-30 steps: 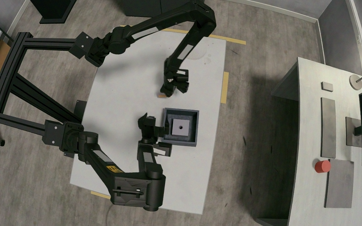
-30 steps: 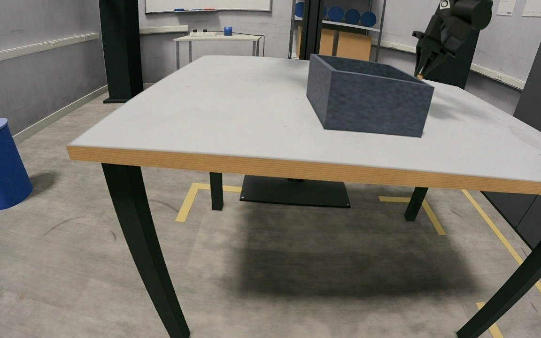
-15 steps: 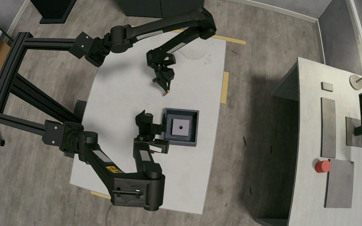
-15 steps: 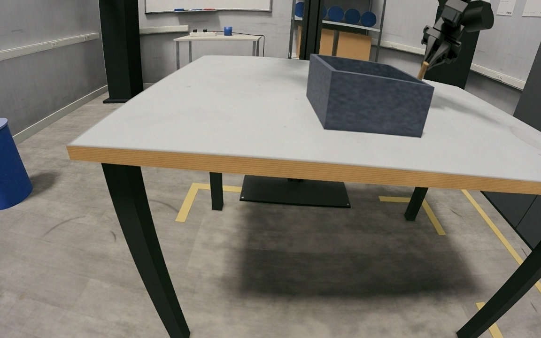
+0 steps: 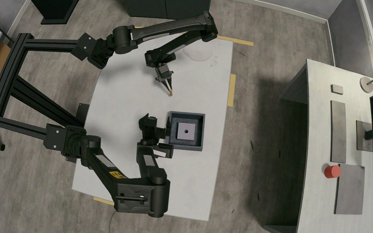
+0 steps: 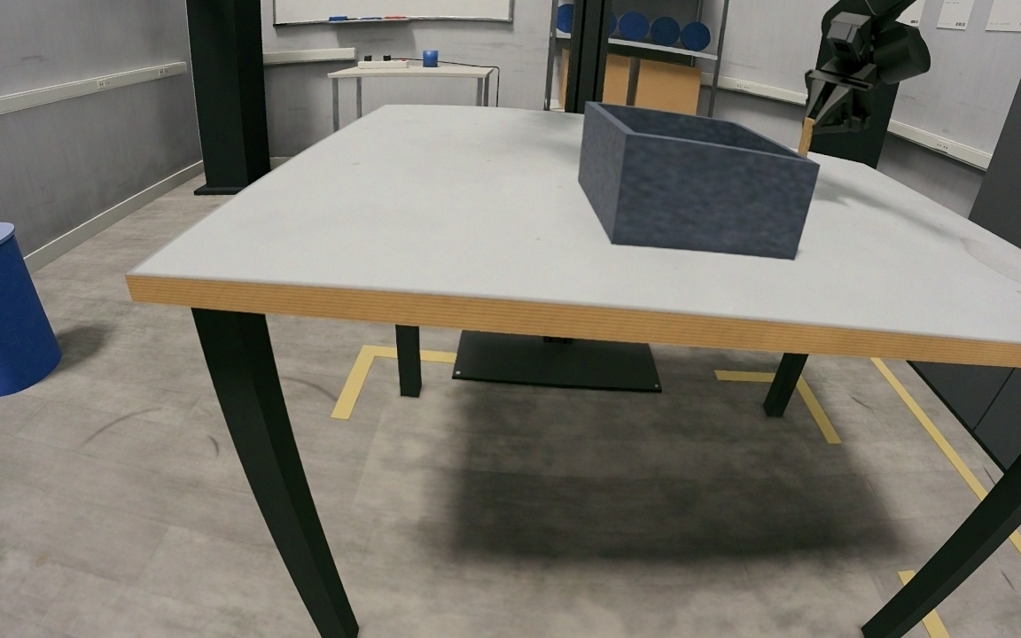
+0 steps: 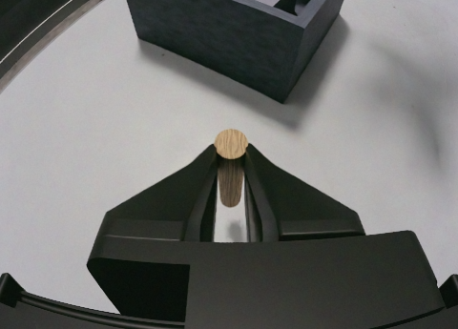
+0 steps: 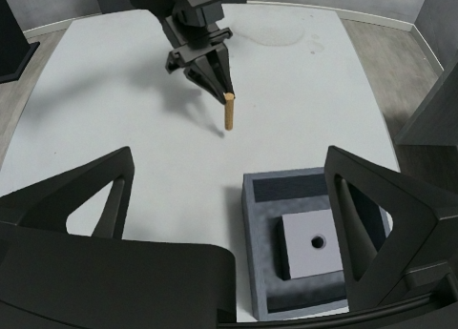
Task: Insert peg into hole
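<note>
The left gripper [image 5: 170, 89] [image 6: 809, 119] [image 7: 231, 154] [image 8: 229, 102] is closed on the peg [image 5: 170, 92] [image 6: 805, 136] [image 7: 231, 144] [image 8: 229, 113], held above the table [image 5: 129, 98] [image 6: 419, 190] [image 7: 95, 129] [image 8: 157, 167] outside the box [image 5: 187, 149] [image 6: 713, 198] [image 7: 219, 43] [image 8: 253, 253], the right gripper [image 8: 229, 156] is wide open with nothing, and the insertion into the hole [image 5: 186, 131] [image 8: 318, 241] is all left.

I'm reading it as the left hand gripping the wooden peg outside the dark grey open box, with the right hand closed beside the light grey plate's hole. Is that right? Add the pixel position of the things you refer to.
Not quite: the right hand [image 8: 229, 156] is open, its fingers wide apart in the right wrist view. The rest stands.
</note>
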Motion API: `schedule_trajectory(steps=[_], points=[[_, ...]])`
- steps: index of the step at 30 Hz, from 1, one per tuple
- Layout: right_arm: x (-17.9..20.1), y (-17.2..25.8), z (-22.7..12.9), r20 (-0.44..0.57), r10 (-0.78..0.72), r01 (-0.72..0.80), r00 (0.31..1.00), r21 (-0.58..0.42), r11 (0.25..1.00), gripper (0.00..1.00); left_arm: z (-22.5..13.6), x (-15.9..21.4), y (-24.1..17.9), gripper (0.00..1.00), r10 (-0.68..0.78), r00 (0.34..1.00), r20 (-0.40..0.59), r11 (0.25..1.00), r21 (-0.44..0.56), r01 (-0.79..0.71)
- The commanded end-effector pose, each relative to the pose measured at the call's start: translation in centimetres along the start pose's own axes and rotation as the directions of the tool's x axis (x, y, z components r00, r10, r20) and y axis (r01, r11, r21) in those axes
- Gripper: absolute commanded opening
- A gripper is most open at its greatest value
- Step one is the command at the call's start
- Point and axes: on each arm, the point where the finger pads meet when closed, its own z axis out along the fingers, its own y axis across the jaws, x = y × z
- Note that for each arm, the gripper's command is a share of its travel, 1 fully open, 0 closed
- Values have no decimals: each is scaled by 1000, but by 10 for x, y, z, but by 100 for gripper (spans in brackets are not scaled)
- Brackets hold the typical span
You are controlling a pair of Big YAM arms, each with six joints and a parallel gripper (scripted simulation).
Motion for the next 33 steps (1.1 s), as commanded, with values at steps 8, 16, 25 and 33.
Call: schedule_trajectory(steps=[8, 16, 25, 33], points=[[-3, 3, -1, 2, -3, 3, 1000, 0, 1000, 100, 17, 18, -9, 6, -8, 1000, 11, 1000, 10, 8], [-3, 3, -1, 2, -3, 3, 1000, 0, 1000, 100, 22, 25, -9, 6, -9, 1000, 11, 1000, 10, 9], [-3, 3, -1, 2, -3, 3, 1000, 0, 1000, 100, 28, 36, -10, 6, -16, 1000, 10, 1000, 13, 16], [-3, 3, -1, 2, -3, 3, 1000, 0, 1000, 100, 25, 34, -15, 6, -28, 1000, 6, 999, 17, 28]])
